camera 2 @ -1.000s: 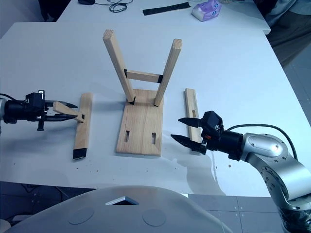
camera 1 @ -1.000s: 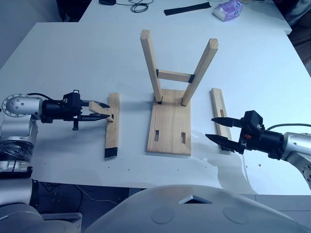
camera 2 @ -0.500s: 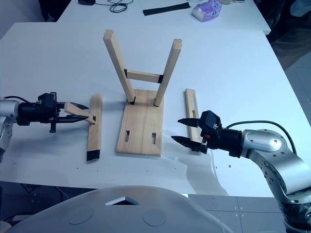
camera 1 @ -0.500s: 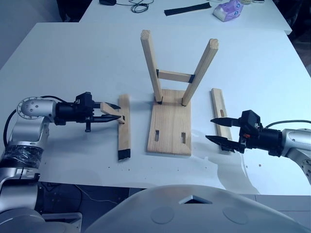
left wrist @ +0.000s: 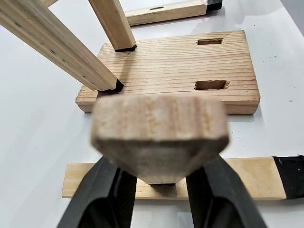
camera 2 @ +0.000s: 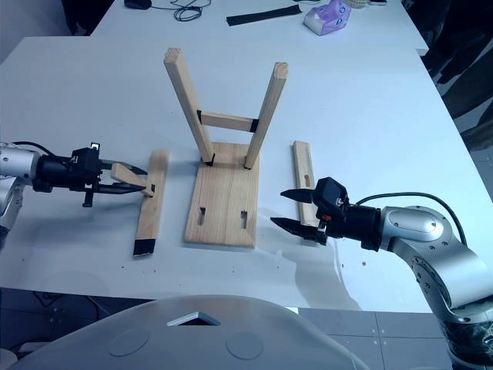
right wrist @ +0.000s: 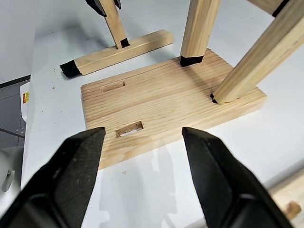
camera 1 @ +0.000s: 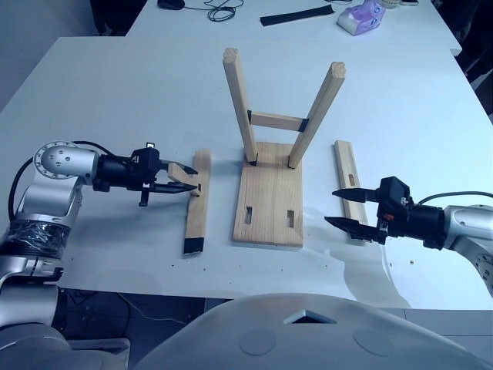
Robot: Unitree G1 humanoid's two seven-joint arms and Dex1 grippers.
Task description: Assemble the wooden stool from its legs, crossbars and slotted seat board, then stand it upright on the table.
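Loose leg (camera 1: 196,216) is dragged nearer seat board (camera 1: 269,202) by crossbar (left wrist: 159,130) clamped in L claw (camera 1: 186,182), readied for slotting; R claw (camera 1: 331,206) is held open.

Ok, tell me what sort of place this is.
Likely a lab or workshop: a white worktable bearing a half-assembled wooden stool, with cables and a tissue pack on another table behind.

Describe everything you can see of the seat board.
The seat board is a pale, grained wooden rectangle lying flat on the white table. Two legs, joined by a crossbar, stand in its far slots with black bases. The two near slots are empty. The left gripper and right gripper are clear of it.
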